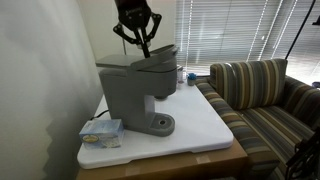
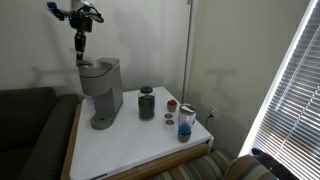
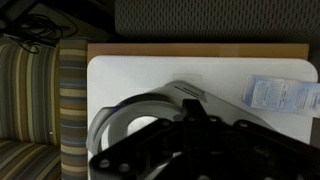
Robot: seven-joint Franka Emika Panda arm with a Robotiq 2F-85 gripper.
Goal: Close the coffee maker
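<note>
The grey coffee maker [image 1: 135, 90] stands on the white table top [image 1: 200, 125], with its round drip base [image 1: 160, 125] toward the front. It also shows in an exterior view [image 2: 102, 90]. Its top lid [image 1: 152, 57] is tilted up, partly open. My gripper [image 1: 142, 45] hangs straight above the lid, fingers together and pointing down, tip at or just above it [image 2: 81, 55]. In the wrist view the dark fingers [image 3: 193, 108] fill the lower half over a curved grey part of the machine [image 3: 125, 112]. Contact cannot be told.
A small blue-white box [image 1: 102, 132] lies at the table's front corner, also in the wrist view [image 3: 283, 95]. A dark canister [image 2: 147, 103], a small round item [image 2: 171, 105] and a jar [image 2: 185, 122] stand beside the machine. A striped sofa [image 1: 265, 100] adjoins the table.
</note>
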